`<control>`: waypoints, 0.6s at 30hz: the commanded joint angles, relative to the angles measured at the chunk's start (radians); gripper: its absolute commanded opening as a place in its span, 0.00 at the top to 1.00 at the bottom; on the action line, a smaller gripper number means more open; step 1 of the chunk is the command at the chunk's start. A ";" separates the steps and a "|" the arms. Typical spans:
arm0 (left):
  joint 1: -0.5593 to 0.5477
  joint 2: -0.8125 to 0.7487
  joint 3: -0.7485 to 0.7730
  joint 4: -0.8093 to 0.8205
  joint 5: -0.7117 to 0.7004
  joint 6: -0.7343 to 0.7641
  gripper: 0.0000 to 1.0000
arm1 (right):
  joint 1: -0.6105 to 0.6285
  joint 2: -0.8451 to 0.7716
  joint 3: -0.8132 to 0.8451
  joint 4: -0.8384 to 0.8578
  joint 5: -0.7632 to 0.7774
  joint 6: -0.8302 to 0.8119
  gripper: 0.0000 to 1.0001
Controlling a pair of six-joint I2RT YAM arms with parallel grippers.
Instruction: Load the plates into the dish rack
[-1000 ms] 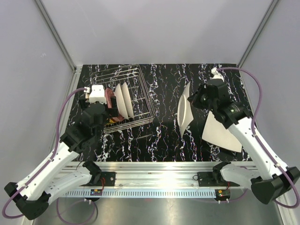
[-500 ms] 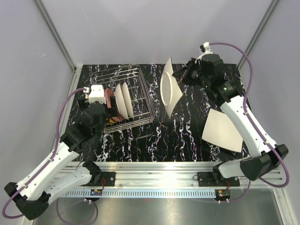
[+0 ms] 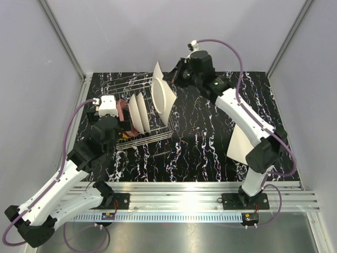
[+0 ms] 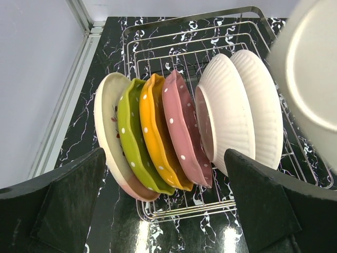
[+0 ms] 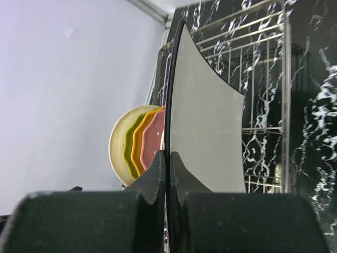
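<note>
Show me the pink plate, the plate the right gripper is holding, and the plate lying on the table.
pink plate (image 4: pixel 185 132), left wrist view, dotted surface.
held plate (image 3: pixel 162 95), top external view, centre of face.
plate on the table (image 3: pixel 239 146), top external view, visible left part.

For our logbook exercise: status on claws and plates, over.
Right claw shut on squarish cream plate, edge-up above dish rack. Left claw open. Other cream plate on table. Nothing blocking.

Six upright plates (image 4: pixel 181 132) crowd the dish rack (image 3: pixel 129 84); you find open slots only beyond the ribbed white pair (image 4: pixel 247 110), under the held plate (image 3: pixel 162 94).
</note>
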 commanded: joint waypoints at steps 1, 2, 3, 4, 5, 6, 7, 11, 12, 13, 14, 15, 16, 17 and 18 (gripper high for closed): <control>0.004 -0.014 0.022 0.040 -0.032 0.013 0.01 | 0.040 0.008 0.133 0.190 -0.038 0.047 1.00; 0.004 -0.014 0.020 0.040 -0.032 0.013 0.01 | 0.043 0.014 0.132 0.196 -0.035 0.053 1.00; 0.004 -0.015 0.020 0.043 -0.032 0.013 0.01 | 0.046 0.019 0.118 0.205 -0.031 0.060 1.00; 0.004 -0.015 0.020 0.041 -0.032 0.013 0.01 | 0.046 0.027 0.109 0.228 -0.032 0.066 1.00; 0.004 -0.015 0.020 0.041 -0.032 0.013 0.01 | 0.046 0.030 0.098 0.240 -0.034 0.084 1.00; 0.004 -0.017 0.022 0.041 -0.032 0.013 0.01 | 0.047 0.033 0.075 0.268 -0.034 0.093 1.00; 0.004 -0.015 0.020 0.041 -0.032 0.014 0.01 | 0.047 0.039 0.062 0.282 -0.034 0.104 1.00; 0.004 -0.018 0.020 0.041 -0.033 0.014 0.01 | 0.049 0.051 -0.012 0.342 -0.041 0.147 1.00; 0.004 -0.020 0.020 0.044 -0.032 0.014 0.01 | 0.049 0.051 -0.024 0.352 -0.041 0.152 1.00; 0.004 -0.020 0.019 0.044 -0.032 0.016 0.01 | 0.049 0.051 -0.034 0.371 -0.041 0.158 1.00; 0.004 -0.020 0.020 0.043 -0.032 0.016 0.01 | 0.049 0.051 -0.044 0.377 -0.040 0.162 1.00; 0.004 -0.020 0.020 0.043 -0.030 0.018 0.01 | 0.049 0.051 -0.060 0.383 -0.037 0.164 1.00; 0.004 -0.020 0.020 0.043 -0.030 0.018 0.01 | 0.049 0.050 -0.069 0.391 -0.034 0.167 1.00; 0.004 -0.020 0.020 0.043 -0.028 0.016 0.01 | 0.049 0.050 -0.083 0.392 -0.031 0.170 1.00; 0.004 -0.020 0.020 0.043 -0.027 0.016 0.01 | 0.049 0.048 -0.089 0.394 -0.024 0.172 1.00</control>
